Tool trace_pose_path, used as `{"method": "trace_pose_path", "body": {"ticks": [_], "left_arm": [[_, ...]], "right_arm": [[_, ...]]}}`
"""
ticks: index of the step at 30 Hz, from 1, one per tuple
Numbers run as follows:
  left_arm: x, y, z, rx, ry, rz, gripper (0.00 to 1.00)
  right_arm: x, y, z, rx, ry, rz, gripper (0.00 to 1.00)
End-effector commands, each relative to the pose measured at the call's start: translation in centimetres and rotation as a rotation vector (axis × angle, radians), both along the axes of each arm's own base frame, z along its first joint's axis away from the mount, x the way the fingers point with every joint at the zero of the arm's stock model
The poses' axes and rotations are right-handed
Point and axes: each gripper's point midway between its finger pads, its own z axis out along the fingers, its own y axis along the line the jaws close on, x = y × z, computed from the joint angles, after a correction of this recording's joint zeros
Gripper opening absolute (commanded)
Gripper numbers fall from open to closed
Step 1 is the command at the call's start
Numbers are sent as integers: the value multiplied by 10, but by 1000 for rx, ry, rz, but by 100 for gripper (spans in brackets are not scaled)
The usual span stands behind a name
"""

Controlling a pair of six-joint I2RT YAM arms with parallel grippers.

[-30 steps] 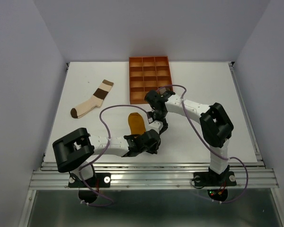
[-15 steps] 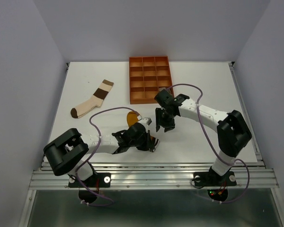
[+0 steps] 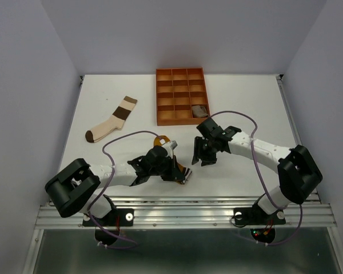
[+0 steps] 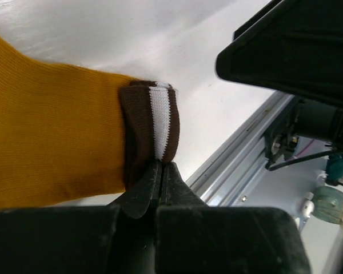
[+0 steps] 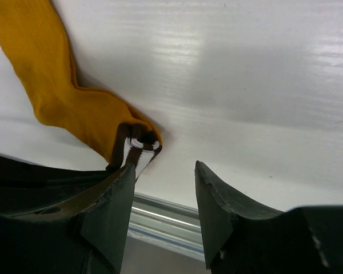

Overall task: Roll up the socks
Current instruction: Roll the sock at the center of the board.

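Top view: the mustard sock (image 3: 159, 140) lies on the tabletop (image 3: 246, 103), on the near side of the orange tray (image 3: 158, 97); left wrist: the left jaws are closed on its brown-and-white cuff (image 4: 157, 128); right wrist: the right jaws stand open and empty, just beside that cuff (image 5: 138, 145).

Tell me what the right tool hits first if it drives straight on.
Probably bare table, just beside the mustard sock's striped cuff that the left tool pinches; depth is unclear.
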Motion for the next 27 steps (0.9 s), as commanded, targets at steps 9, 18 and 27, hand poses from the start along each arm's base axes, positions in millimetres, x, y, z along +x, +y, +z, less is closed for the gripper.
{"method": "trace_pose_path", "body": {"ticks": [9,18,27], "left_arm": [[-2,7,6,-101,101,44,0],[3,24,-6,-109,156,107,0],[6,37,-16,-105,190,146,0]], "right_arm": [[5,51,10,262,-64,17,52],[-3,49,2,196,-59,46,49],[-8,54,-4,180,-63,61,51]]}}
